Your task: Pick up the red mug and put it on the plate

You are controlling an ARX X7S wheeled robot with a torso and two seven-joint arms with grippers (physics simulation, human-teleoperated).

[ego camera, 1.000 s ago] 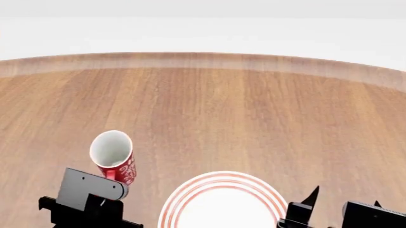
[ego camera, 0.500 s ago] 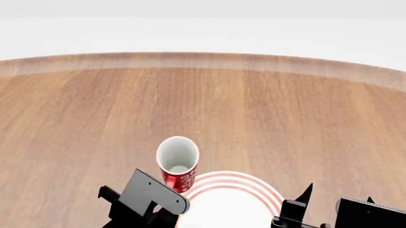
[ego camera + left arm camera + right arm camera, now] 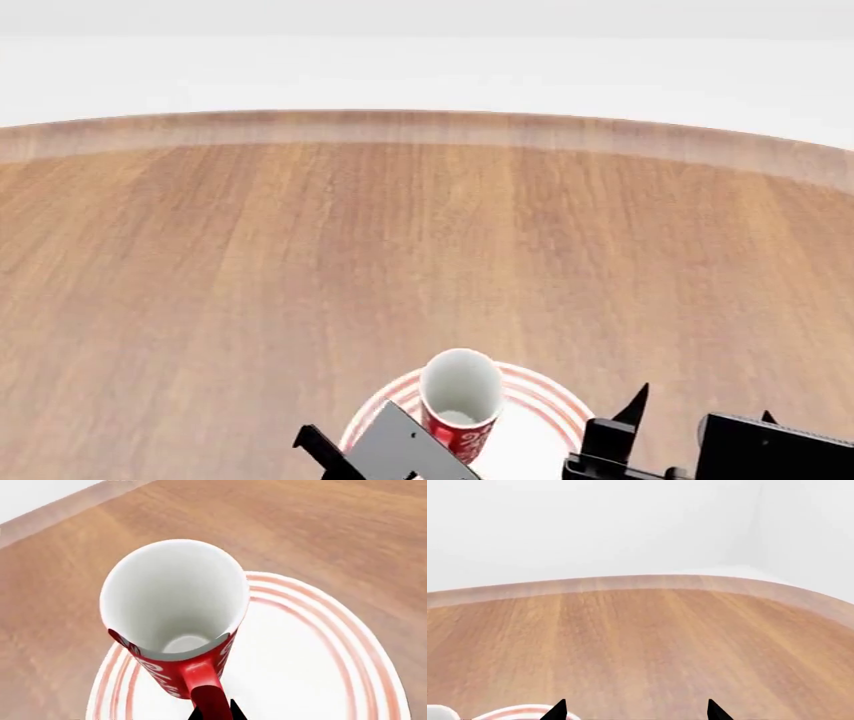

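The red mug (image 3: 175, 625), judged rigid, light, glazed-slick and breakable, is held upright by its handle (image 3: 205, 692) in the closed left gripper (image 3: 213, 712) over the plate (image 3: 320, 680) at the near edge, while the right gripper (image 3: 635, 711) is seen empty, spread.

Left gripper (image 3: 400, 452): flat grey plate with rounded corner over matte black housing; short black prong projecting at one side. In left wrist view, only black pointed fingertips (image 3: 233, 711) visible at frame edge. Right gripper (image 3: 627, 425): matte black, blocky body with angular faces, tapering to sharp triangular fingers. In right wrist view, two black pointed fingertips (image 3: 558, 711), set apart.
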